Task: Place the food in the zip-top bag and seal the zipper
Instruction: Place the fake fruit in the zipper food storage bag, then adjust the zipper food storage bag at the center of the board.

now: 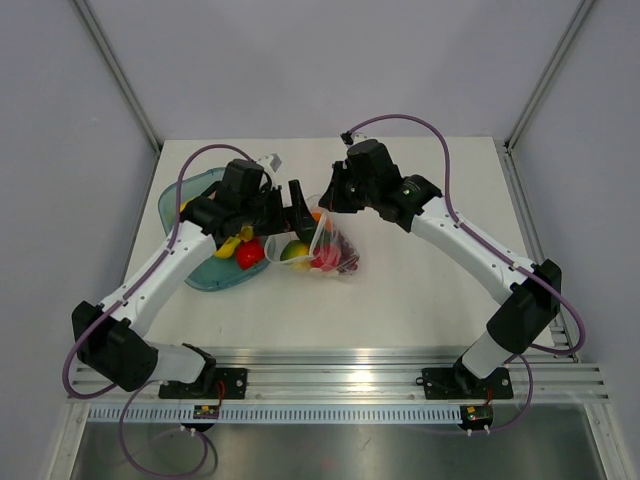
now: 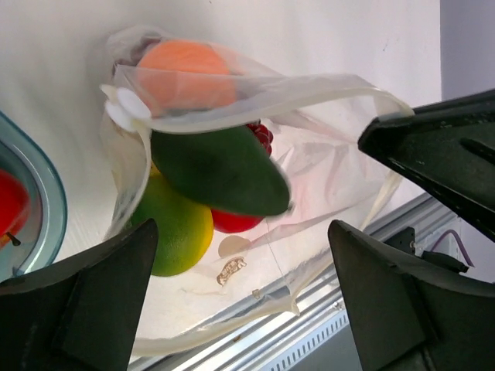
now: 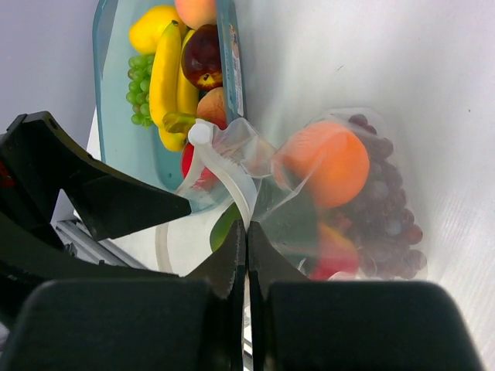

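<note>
While the right fingers (image 3: 224, 267) pinch the mouth edge of the zip-top bag (image 1: 340, 258), the left fingers (image 2: 85, 309) stand wide apart before its opening, holding nothing.
Clear and crinkled, the bag lies near the middle of the desk (image 1: 420, 300), its mouth gaping toward the blue-green bowl (image 1: 178, 210) just beside it on the left; inside show an orange (image 3: 329, 162), purple grapes (image 3: 387, 216), a dark green piece (image 2: 220, 170), a yellow-green fruit (image 2: 174, 232) and something red.
</note>
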`<state>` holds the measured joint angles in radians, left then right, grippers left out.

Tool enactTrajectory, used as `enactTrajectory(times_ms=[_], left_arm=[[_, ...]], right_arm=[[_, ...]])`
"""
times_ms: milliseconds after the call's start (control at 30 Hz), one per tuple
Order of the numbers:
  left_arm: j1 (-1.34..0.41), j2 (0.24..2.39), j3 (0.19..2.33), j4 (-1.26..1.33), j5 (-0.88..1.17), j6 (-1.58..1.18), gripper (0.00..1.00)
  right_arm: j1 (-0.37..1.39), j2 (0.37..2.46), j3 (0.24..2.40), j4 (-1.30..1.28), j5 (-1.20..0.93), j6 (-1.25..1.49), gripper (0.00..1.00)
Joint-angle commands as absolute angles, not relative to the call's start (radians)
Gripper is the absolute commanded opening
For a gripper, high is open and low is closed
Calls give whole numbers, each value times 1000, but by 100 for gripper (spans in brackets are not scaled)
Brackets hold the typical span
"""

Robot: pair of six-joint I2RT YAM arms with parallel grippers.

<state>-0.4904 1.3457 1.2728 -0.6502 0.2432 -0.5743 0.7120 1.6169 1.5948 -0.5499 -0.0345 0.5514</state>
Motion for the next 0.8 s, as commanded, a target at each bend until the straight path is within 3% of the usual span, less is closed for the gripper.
enactTrajectory(times_ms=[0, 67, 133, 267, 300, 333, 367, 500, 567, 633, 767], left_arm=[[-497, 1318, 1345, -676, 282, -542, 97], [-497, 1309, 1385, -727, 267, -516, 96], [-495, 1292, 1402, -752, 230, -502, 84], [-462, 1233, 1402, -807, 131, -491, 25], [-425, 1218, 1387, -808, 124, -492, 22], [-405, 1215, 1370, -807, 130, -494, 22], [-388, 1216, 1356, -813, 136, -494, 32], [-371, 1235, 1273, -822, 109, -491, 93], [-371, 1258, 1238, -804, 109, -488, 95], [-371, 1287, 1191, -766, 133, -494, 90], [-382, 1337, 1154, -687, 225, -518, 70]], right_arm=[[724, 1577, 1623, -511, -11, 557, 0], [723, 1577, 1623, -514, -9, 557, 0], [723, 1575, 1621, -514, -9, 560, 0], [723, 1568, 1614, -512, -6, 560, 0], [724, 1568, 1611, -512, -6, 560, 0], [723, 1566, 1609, -511, -6, 561, 0], [723, 1568, 1611, -509, -6, 561, 0], [723, 1566, 1608, -509, -8, 563, 0], [723, 1568, 1611, -509, -6, 564, 0], [723, 1568, 1612, -512, -6, 563, 0], [723, 1559, 1609, -514, -6, 561, 0]])
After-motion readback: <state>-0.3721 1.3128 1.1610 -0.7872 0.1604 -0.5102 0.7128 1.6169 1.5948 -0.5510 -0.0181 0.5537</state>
